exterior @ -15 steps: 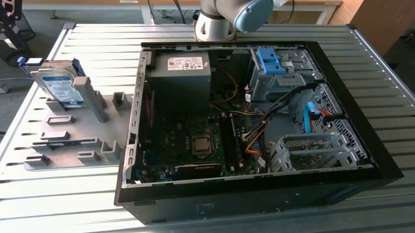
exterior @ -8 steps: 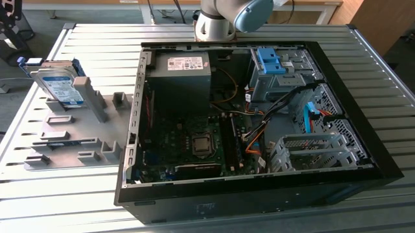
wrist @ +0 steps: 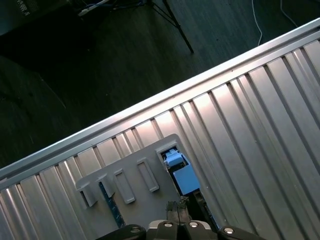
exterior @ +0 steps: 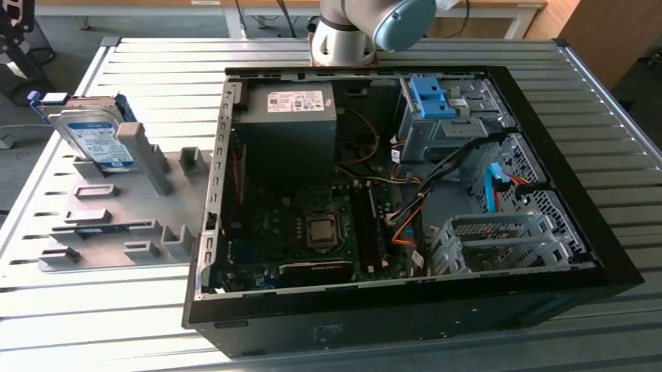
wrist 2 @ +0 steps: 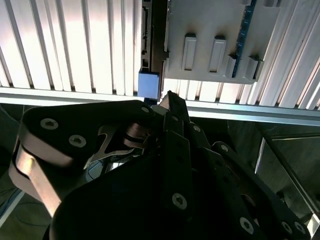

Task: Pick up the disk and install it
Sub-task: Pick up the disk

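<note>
Jaws together, empty; one disk [exterior: 98, 139]

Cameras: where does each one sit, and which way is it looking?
Exterior view: off the arm, up high, looking down at the open computer case on the ribbed table; the disk stands in a grey holder at the exterior view's left; part of the arm shows.
First wrist view: rides on the arm, faces the holder, the table's edge and the dark floor; the gripper peeks in.
Second wrist view: rides on the arm, looks along the gripper at the holder and table.
Shared: both wrist views show holder, table and gripper.
</note>
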`<state>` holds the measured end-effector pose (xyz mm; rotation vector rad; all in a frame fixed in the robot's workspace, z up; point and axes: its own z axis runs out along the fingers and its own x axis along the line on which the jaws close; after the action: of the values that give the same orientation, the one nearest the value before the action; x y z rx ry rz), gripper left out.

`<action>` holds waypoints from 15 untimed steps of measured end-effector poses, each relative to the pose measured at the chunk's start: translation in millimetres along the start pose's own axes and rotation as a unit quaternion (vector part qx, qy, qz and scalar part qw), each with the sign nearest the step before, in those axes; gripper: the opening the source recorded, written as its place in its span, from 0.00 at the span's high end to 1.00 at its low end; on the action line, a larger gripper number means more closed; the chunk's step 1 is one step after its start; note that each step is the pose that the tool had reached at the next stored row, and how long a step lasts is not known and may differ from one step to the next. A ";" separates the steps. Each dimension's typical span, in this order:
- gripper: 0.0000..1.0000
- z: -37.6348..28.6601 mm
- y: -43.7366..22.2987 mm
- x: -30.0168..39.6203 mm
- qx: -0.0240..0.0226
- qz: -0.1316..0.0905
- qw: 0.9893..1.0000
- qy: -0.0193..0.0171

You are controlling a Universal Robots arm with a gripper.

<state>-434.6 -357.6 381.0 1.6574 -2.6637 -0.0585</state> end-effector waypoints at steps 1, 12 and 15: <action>0.89 0.0 0.0 0.0 0.000 -0.006 1.000 0.000; 0.89 0.0 0.0 0.0 -0.001 -0.085 0.996 0.003; 0.89 0.0 0.0 0.0 -0.002 -0.103 0.995 0.004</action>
<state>-434.6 -357.6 381.0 1.9219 -2.4746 -0.0575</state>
